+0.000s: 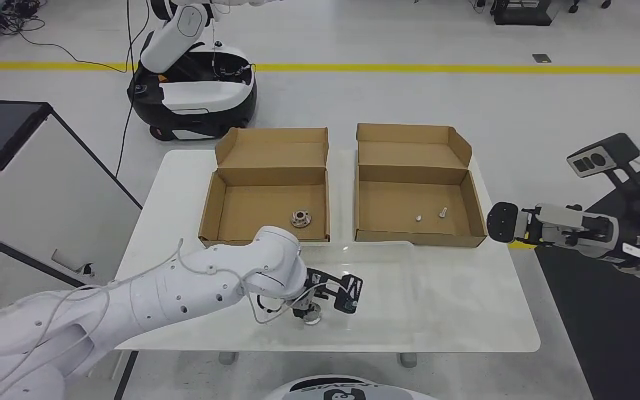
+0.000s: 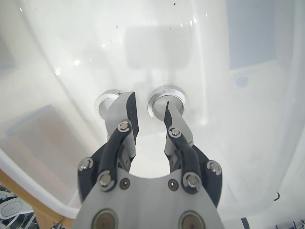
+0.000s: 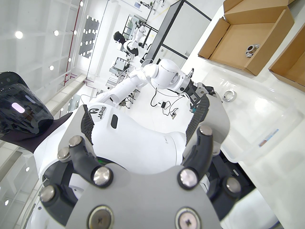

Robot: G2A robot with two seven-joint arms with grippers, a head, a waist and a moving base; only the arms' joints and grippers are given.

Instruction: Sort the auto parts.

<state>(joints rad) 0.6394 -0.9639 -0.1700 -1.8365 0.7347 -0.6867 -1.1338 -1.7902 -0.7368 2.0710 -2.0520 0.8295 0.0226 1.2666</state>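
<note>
Left gripper [image 1: 316,306] low over the near strip of the white table [image 1: 450,310].
Just beyond it sits an open cardboard box [image 1: 212,205] holding a flanged metal hub [image 1: 301,216]. A second box [image 1: 480,215], farther off to its right, holds two small metal fasteners [image 1: 441,211]. The right gripper [image 1: 503,220] hangs just past that second box, at the table's edge.

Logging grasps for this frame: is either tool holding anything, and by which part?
Nothing is held. The left tool is open over two metal rings, its gap empty; the right tool is open and empty too.
</note>
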